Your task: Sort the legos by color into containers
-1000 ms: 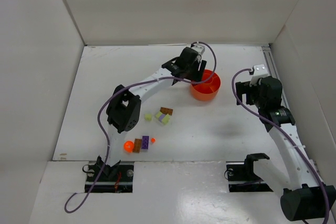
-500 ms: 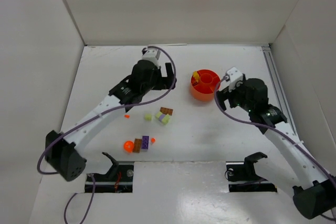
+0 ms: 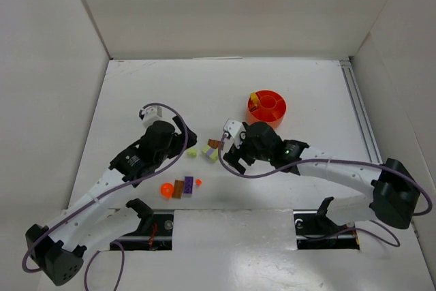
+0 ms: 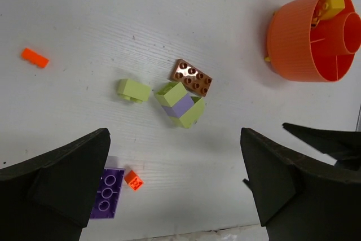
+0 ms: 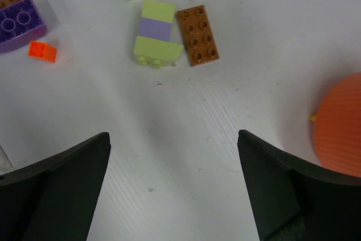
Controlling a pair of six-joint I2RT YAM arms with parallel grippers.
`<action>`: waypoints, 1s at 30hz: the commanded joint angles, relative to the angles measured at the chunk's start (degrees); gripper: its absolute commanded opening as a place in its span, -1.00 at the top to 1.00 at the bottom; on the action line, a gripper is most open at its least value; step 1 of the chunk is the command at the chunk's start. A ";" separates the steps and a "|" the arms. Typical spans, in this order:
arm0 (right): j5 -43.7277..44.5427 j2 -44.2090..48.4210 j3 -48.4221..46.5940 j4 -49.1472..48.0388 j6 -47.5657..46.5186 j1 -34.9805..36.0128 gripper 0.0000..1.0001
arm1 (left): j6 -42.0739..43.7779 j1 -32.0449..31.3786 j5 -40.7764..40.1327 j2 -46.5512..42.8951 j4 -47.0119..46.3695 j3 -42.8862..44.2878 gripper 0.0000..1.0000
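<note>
While both tools hang wide open and empty, I judge right tool (image 5: 174, 156) nearer to brown brick (image 5: 197, 33). Brick flat on worktop (image 5: 254, 55), ahead of tool, slightly right of centre, just beside green-purple stack (image 5: 156, 38). Long axis points away from tool; jaws would span short side. Orange dish (image 5: 341, 122) off right. Left tool (image 4: 174, 150) faces lone green brick (image 4: 134, 90).

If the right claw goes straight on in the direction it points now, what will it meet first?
Most likely the bare table: the open right claw points down at white surface. The green-and-purple stack and the brown brick lie just beyond. Depth is unclear, so it might reach the stack.
</note>
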State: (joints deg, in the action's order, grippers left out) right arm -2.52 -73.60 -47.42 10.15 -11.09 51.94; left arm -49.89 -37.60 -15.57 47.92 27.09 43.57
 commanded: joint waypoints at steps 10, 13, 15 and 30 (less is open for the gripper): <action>6.92 -11.20 -5.67 -6.89 7.23 12.56 -0.86 | -7.24 0.25 -3.50 -2.39 5.08 -2.97 -1.00; 4.82 -15.24 -7.07 -9.62 7.23 14.49 -0.83 | -7.77 0.25 -3.50 -3.01 5.60 -3.49 -1.00; 3.76 -17.35 -8.12 -10.42 7.23 15.90 -0.78 | -8.38 0.25 -3.50 -3.54 5.60 -3.49 -1.00; 2.70 -29.57 -11.64 -16.30 1.07 18.55 -0.58 | -10.05 0.25 -2.97 -8.63 7.88 -5.25 -1.00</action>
State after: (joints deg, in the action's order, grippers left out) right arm 1.19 -102.50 -56.29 -1.52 -8.99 70.22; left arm -58.92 -37.39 -18.04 40.88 33.85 38.89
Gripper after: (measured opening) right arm 0.789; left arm 0.997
